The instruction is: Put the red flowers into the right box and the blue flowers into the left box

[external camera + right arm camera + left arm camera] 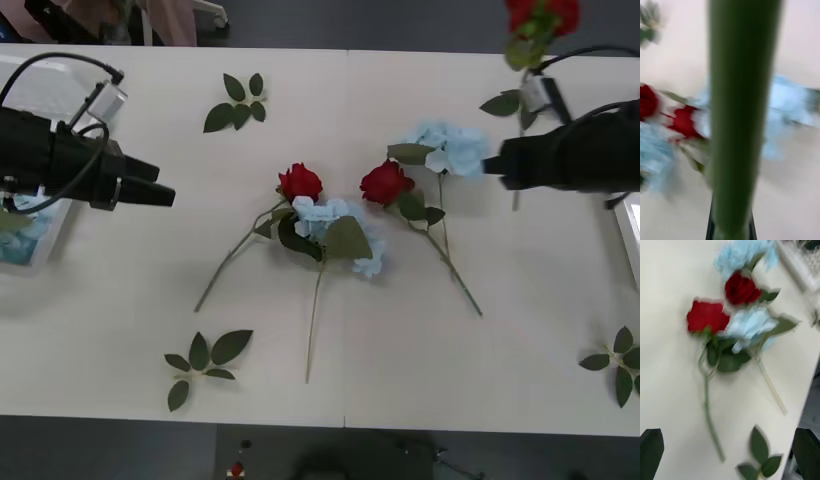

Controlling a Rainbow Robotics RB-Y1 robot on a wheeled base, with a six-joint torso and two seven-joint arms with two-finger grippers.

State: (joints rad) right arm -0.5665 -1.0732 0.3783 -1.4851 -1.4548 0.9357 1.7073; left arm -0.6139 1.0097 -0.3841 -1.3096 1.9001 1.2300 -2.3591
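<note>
The right gripper [520, 125] pinches a red flower's stem [741, 123], upright; the right box [630, 235] lies just beside it.

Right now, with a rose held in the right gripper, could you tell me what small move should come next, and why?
Probably carry the red rose rightward over the right box: the right gripper is shut on its stem, lifted above the table, and that box sits just beyond it.
</note>
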